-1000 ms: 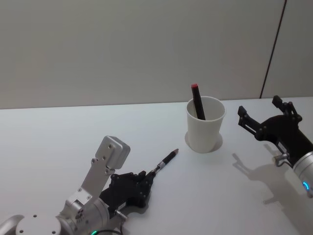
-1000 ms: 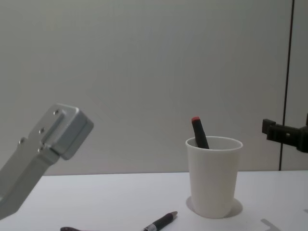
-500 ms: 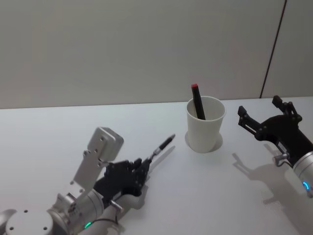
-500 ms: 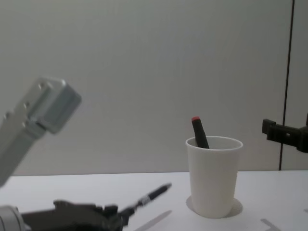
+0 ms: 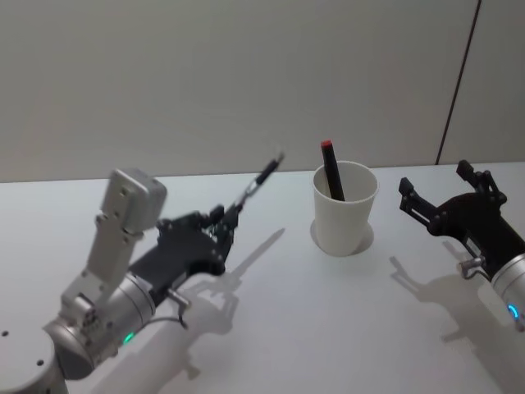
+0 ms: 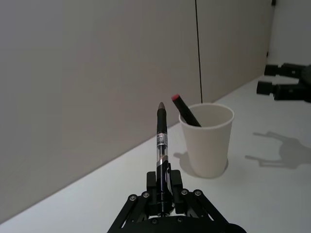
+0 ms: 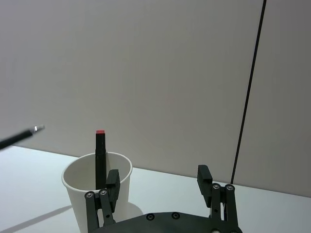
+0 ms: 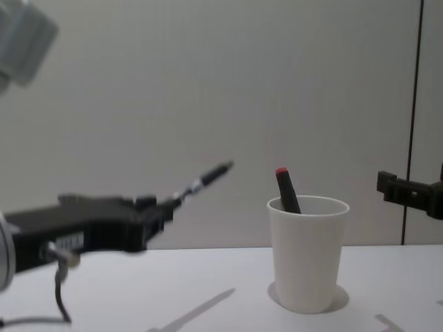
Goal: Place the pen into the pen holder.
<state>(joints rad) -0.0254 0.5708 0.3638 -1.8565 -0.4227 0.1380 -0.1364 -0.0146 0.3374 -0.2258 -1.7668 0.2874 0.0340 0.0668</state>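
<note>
Because the pen must clear the rolled rim before it can drop in, the left gripper is carrying it in the air above the table, fingers pinching one end, the free end slanting up toward the pen holder. That cup is standing near the table's far edge, right of centre, already housing a red-capped marker. The left arm is reaching in from the near left corner, wrist angling forward and up. The right gripper is hovering by the right edge, fingers spreading wide around nothing, probably keeping out of the way.
</note>
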